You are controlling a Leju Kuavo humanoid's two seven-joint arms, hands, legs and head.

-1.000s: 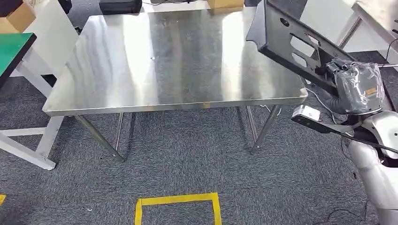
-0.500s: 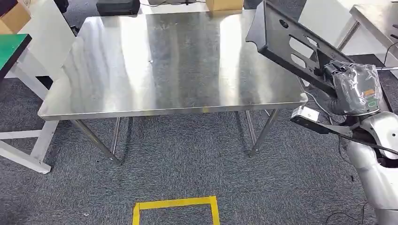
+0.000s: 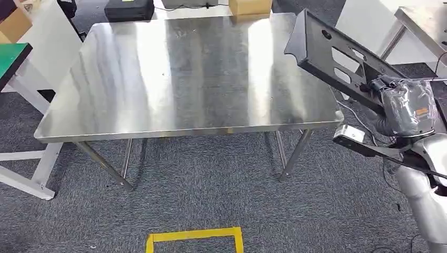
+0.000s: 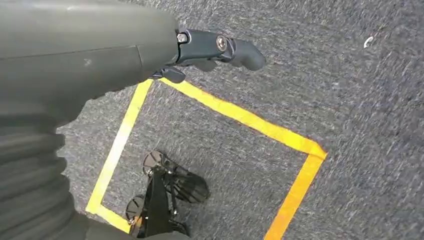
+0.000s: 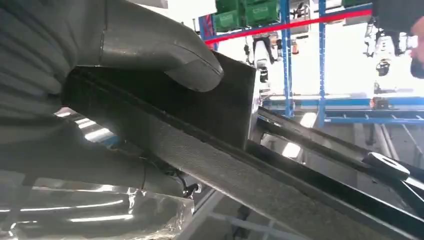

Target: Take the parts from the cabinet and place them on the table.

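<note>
Right hand [image 3: 403, 105] grips black slotted panel [image 3: 337, 52], tilted, raised above right edge of steel table [image 3: 184, 74]. Left hand [image 4: 210, 50] hangs over carpet near yellow tape square [image 4: 220, 145], holding nothing, fingers apart.

black part [image 3: 337, 52], silver table [image 3: 184, 74], yellow tape [image 3: 195, 236]

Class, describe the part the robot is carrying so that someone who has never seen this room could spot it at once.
Find the steel table that fills the middle of the head view, then look past its right edge. There the right hand, wrapped in clear plastic, holds a long flat black panel tilted in the air. Its cut-out slots and round hole set it apart from the bare tabletop.
</note>
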